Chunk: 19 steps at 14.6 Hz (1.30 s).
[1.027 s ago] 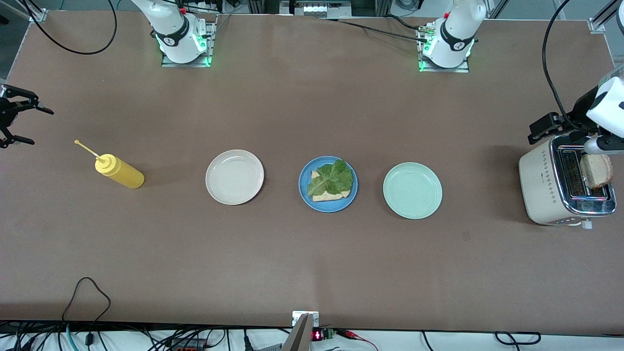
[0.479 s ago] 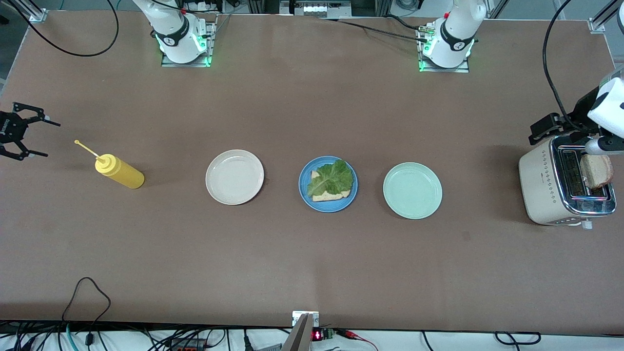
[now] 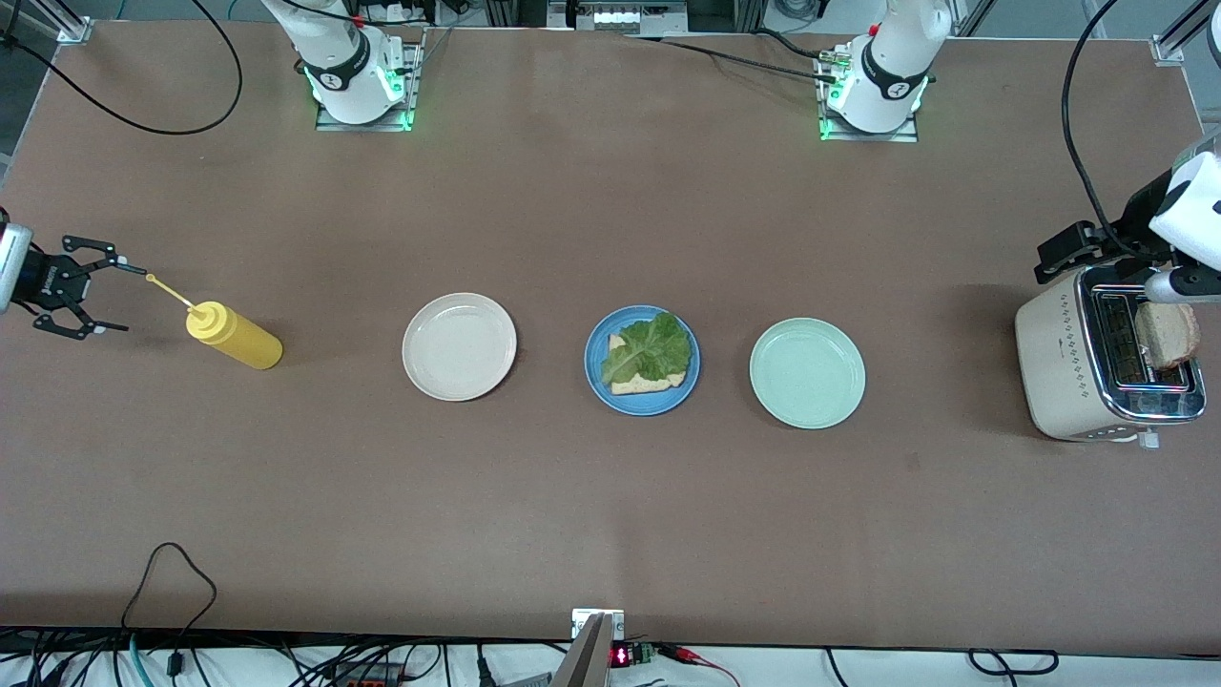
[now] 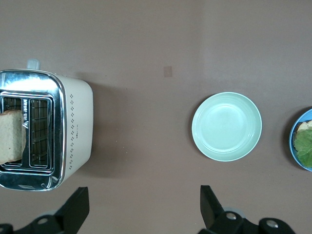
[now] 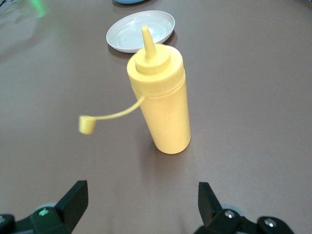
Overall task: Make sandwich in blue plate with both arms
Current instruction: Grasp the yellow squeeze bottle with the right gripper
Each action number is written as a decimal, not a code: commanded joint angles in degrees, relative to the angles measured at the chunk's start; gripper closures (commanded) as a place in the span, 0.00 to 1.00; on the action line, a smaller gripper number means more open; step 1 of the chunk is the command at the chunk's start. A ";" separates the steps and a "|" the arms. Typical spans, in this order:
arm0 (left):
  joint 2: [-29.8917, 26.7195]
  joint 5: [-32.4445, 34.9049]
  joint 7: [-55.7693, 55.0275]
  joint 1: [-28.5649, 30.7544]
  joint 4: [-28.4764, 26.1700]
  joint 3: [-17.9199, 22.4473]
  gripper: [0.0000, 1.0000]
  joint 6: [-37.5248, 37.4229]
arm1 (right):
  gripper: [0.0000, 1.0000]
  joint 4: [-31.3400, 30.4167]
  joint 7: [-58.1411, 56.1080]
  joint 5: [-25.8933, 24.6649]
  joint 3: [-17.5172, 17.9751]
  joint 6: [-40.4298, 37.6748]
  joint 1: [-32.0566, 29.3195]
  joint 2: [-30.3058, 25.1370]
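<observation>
The right gripper is seen at the right arm's end of the bench, low over the surface, its fingers spread wide and nothing pinched between them. Just in front of its open jaws stands a yellow bottle, upright in the right wrist view, with its tethered cap hanging off to one side on a thin strap. The cap's tip is seen close to one fingertip in the front view; whether they touch cannot be told.

The left gripper is held over the toaster at the left arm's end of the bench, its fingers also spread, with nothing held. A bread slice stands in one toaster slot, off to the side of the gripper.

The blue plate lies well apart from both grippers, about midway between them. On it rests one bread slice topped by a lettuce leaf; no second slice is laid over it. A cream plate sits beside it toward the right gripper, and a mint plate beside it toward the left gripper. The mint plate is also seen in the left wrist view, between the toaster and the blue plate's edge.
</observation>
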 commanded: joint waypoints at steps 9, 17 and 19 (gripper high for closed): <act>0.32 -1.10 0.68 0.61 0.00 -0.12 0.00 0.40 | 0.00 4.20 -6.43 11.69 4.54 -2.78 -1.09 13.87; 0.41 -1.10 0.94 0.96 0.00 -0.12 0.00 0.49 | 0.00 4.99 -5.82 12.40 7.63 -2.08 -0.74 15.28; 0.41 -1.10 1.12 1.14 0.00 -0.12 0.00 0.49 | 0.00 4.99 -5.82 12.66 7.72 -1.99 -0.30 15.81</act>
